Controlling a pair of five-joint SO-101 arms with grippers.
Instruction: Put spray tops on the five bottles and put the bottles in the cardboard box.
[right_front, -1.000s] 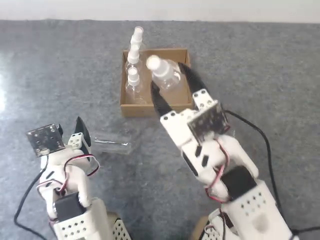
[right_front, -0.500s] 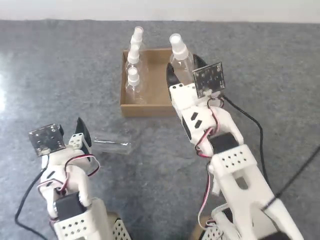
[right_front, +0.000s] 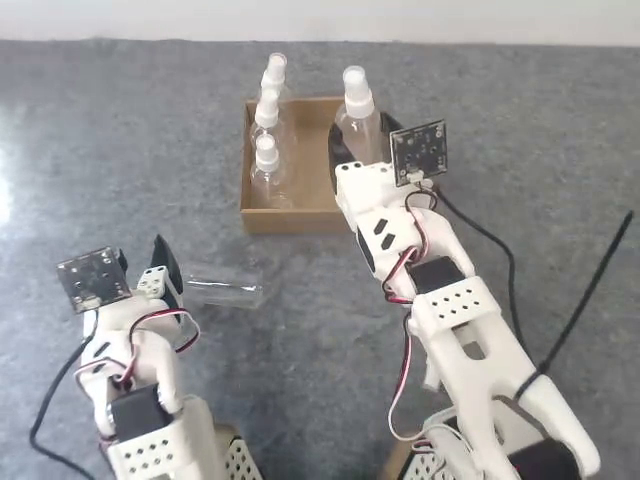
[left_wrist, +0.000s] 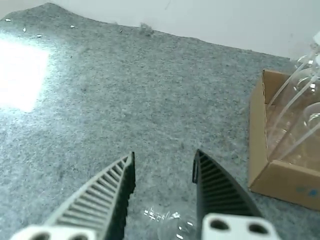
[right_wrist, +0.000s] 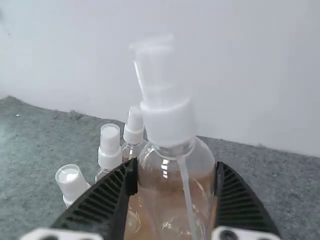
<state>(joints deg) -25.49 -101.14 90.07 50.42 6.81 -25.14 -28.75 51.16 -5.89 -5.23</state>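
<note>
Three capped bottles (right_front: 267, 150) stand in box (right_front: 262, 215). Right hand (right_front: 365, 140) grips fourth bottle (right_front: 357, 105), capped, above it. Fifth bottle (right_front: 222, 285) lies topless on counter by left hand (left_wrist: 164, 160), spread empty.

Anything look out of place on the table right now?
One clear bottle lies on its side on the mat beside the left gripper, outside the cardboard box, with no spray top visible. The capped bottle in the right gripper and the three boxed bottles stand upright.
</note>
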